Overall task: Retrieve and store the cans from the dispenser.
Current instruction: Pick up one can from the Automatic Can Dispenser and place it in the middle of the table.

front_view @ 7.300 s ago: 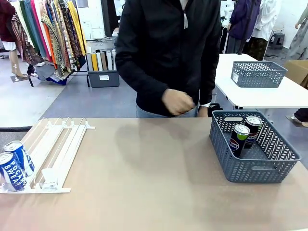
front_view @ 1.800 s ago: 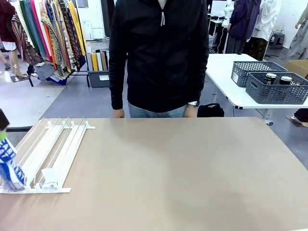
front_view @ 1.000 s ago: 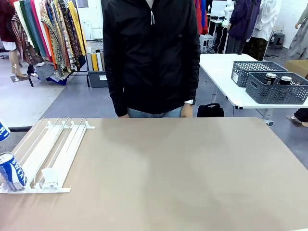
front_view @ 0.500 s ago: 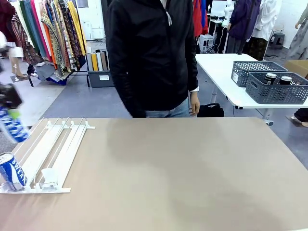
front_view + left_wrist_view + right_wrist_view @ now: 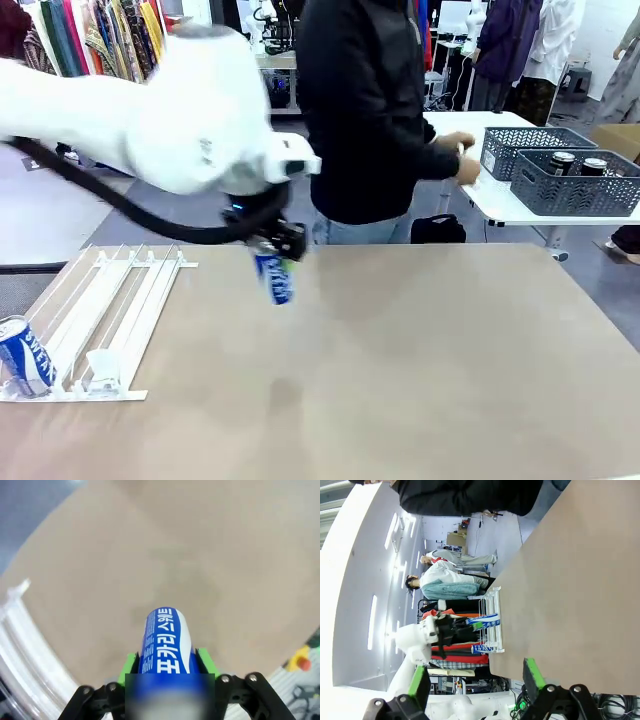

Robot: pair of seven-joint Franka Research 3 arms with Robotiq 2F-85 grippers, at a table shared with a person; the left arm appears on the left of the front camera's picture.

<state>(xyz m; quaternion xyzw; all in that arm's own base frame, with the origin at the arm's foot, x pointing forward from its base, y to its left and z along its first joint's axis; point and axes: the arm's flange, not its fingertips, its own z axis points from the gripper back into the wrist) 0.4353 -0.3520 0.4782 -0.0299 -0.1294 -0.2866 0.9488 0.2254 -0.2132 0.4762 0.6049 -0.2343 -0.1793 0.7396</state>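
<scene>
In the front view my left gripper (image 5: 276, 252) is shut on a blue Pocari Sweat can (image 5: 273, 278), which hangs tilted above the table left of centre. The left wrist view shows this can (image 5: 163, 637) clamped between the green pads (image 5: 131, 663), pointing out over bare tabletop. One more blue can (image 5: 22, 368) rests at the low end of the white dispenser (image 5: 112, 308) at the table's left. My right gripper (image 5: 475, 677) is open with nothing between its fingers, and it looks along the table toward the dispenser (image 5: 491, 622) and the held can (image 5: 485, 621).
A person in a black jacket stands at the far side, turned right, one hand (image 5: 463, 158) reaching to a white side table. Two grey lattice baskets (image 5: 574, 192) stand there, the nearer holding black cans. My left arm (image 5: 150, 110) spans the upper left.
My left arm has swung from the far left edge to over the table with the blue can. The person has turned and reached toward the side table.
</scene>
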